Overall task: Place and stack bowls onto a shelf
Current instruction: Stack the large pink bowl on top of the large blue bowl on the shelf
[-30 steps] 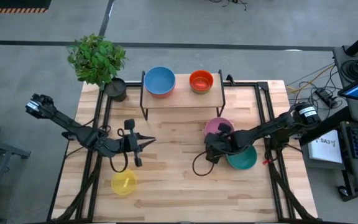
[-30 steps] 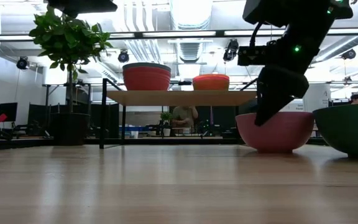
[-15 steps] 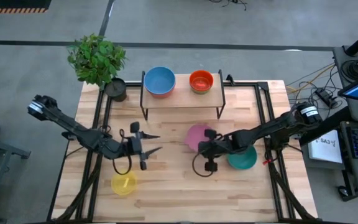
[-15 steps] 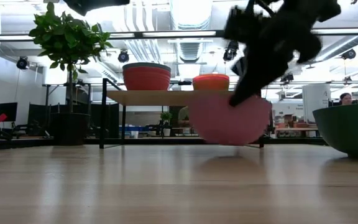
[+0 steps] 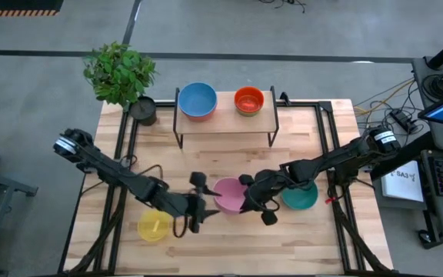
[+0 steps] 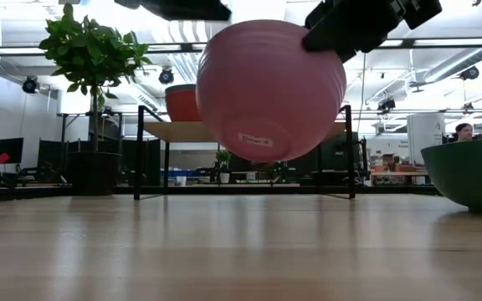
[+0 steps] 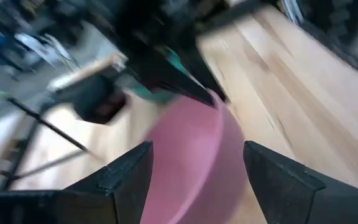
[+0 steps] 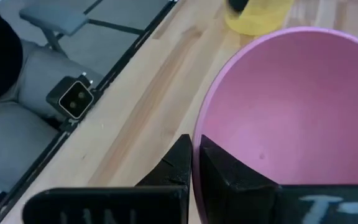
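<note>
I have the pink bowl (image 5: 229,194) off the counter (image 5: 306,238), pinched by its rim in the right claw (image 5: 246,198) and hanging over the middle of the board, well short of the shelf (image 5: 223,123). My left claw (image 5: 206,209) sits just beside the bowl's other side with its fingers (image 7: 126,174) spread wide either side of the rim, so I read this as a hand-over between the arms. The next move, as I judge it, is for the left claw to close on the rim before the right lets go, then carry the bowl to the shelf. There the blue bowl (image 5: 198,100) sits nested in a red one, whose side shows in the low view, and the orange bowl (image 5: 249,100) stands next to them; the pink one likely belongs on the larger stack. The teal bowl (image 5: 300,196) and the yellow bowl (image 5: 153,227) wait on the counter. Every bowl whose inside I can see is empty.
</note>
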Tool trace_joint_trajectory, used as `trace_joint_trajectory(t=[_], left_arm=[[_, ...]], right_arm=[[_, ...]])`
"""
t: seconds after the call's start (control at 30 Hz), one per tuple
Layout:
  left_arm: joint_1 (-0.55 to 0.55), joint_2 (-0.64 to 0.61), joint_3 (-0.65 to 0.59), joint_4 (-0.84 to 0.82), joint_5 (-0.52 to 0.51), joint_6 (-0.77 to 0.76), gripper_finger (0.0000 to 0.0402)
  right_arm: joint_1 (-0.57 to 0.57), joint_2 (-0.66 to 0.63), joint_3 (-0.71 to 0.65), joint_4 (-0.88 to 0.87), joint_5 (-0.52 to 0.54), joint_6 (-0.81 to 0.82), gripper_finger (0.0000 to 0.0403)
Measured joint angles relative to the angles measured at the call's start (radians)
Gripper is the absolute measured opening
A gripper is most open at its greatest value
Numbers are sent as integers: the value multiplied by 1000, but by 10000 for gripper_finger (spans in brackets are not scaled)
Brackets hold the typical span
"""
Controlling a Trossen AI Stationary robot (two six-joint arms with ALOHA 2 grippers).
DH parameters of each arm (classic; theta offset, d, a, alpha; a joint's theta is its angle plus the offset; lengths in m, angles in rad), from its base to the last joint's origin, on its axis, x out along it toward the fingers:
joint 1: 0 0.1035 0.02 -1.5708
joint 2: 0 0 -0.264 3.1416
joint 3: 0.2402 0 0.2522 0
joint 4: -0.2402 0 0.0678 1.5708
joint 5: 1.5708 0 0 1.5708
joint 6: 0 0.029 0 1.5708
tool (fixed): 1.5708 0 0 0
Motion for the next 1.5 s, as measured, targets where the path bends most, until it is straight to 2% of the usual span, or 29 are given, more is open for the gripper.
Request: trace_joint_trajectory(t=[0.13, 0.23, 0.57, 0.73, 0.93, 1.03, 1.17, 1.33, 1.5], left_arm=[[14, 74, 96, -177, 63, -34, 232], [21, 107, 135, -261, 67, -66, 232], [32, 126, 144, -282, 73, -108, 224], [32, 125, 145, -284, 82, -110, 160], [31, 124, 144, -293, 123, -118, 28], [32, 123, 144, -295, 141, -143, 13], [34, 123, 166, -337, 141, -186, 2], [35, 122, 205, -391, 133, -193, 1], [35, 120, 264, -510, 118, -193, 0]], right_arm=[[0, 0, 0, 1, -29, -22, 9], [0, 0, 0, 0, -45, -24, 9], [-1, 0, 0, -2, -74, -49, 9], [-1, 0, 0, -2, -71, -52, 9], [-5, 0, 0, -6, -27, -36, 12], [-8, -1, 0, 2, -2, -11, 35], [-19, -2, 1, 14, 50, 30, 92], [-26, -37, 1, 1, 49, 45, 162], [-24, -109, 0, -25, 34, 44, 196]])
